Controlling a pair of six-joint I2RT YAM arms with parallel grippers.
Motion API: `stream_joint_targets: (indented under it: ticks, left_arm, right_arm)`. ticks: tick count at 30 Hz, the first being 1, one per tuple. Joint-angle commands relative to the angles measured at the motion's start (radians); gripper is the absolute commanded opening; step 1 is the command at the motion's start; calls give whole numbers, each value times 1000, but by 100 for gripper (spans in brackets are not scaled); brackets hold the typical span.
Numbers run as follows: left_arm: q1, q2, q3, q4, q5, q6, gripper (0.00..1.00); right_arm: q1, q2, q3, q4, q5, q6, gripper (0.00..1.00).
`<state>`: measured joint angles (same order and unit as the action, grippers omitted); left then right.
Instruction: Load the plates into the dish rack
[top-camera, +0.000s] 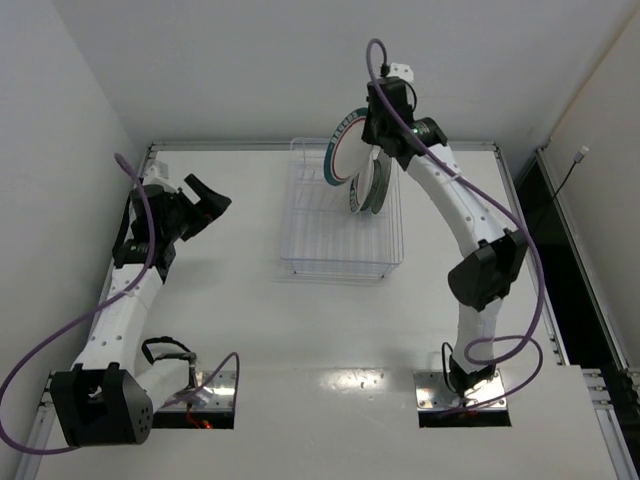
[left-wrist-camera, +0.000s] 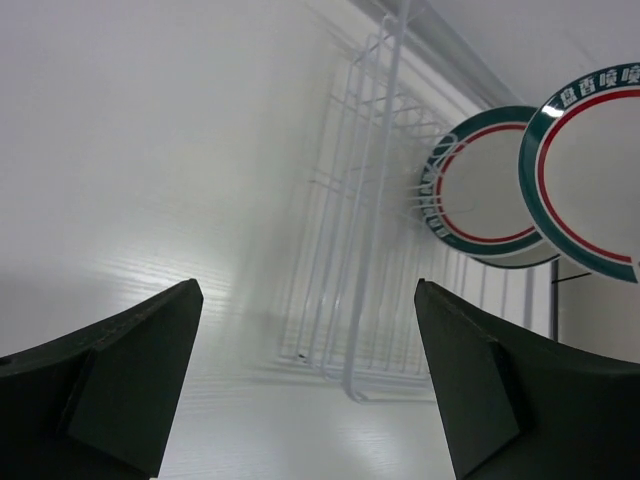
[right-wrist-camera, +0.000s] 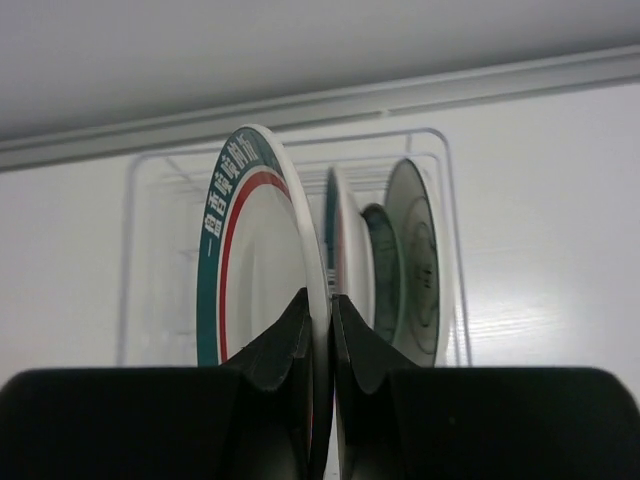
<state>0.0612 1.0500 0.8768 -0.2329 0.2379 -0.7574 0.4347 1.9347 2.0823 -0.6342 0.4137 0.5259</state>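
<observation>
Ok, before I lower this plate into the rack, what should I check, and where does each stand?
1. Grip: right gripper shut on the edge of the green-rimmed plate: ok.
2. Held plate upright, roughly parallel to the racked plates: ok.
3. Held plate above the dish rack, near its far end: ok.
4. Free slot directly under the held plate: cannot tell.
5. Left gripper open, apart from the rack: ok.
</observation>
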Motion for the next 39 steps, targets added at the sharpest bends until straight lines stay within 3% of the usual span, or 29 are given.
stream_joint_targets:
  ticks: [1, 5, 9, 17, 26, 34, 39]
  left_arm:
    - [9, -10, -71, 35, -43, 84, 86]
    - [-36, -22, -108, 44, -133, 144, 86]
    - [-76, -31, -153, 66, -192, 194, 86]
    - [-77, 11, -131, 77, -160, 194, 86]
    - [-77, 2, -131, 76, -160, 194, 86]
    - [-77, 12, -131, 86, -140, 194, 86]
    - [-77, 12, -131, 86, -140, 194, 86]
  right_arm:
    - [30, 89, 73, -110, 244, -58, 0]
    - [52, 184, 175, -140, 319, -78, 0]
    - [61, 196, 159, -121, 364, -78, 0]
    - [105, 201, 206, -78, 451, -154, 0]
    - [156, 109, 24, 114, 504, -273, 0]
    - [174, 150, 56, 105, 536, -322, 0]
    - [184, 78, -8, 200, 557, -363, 0]
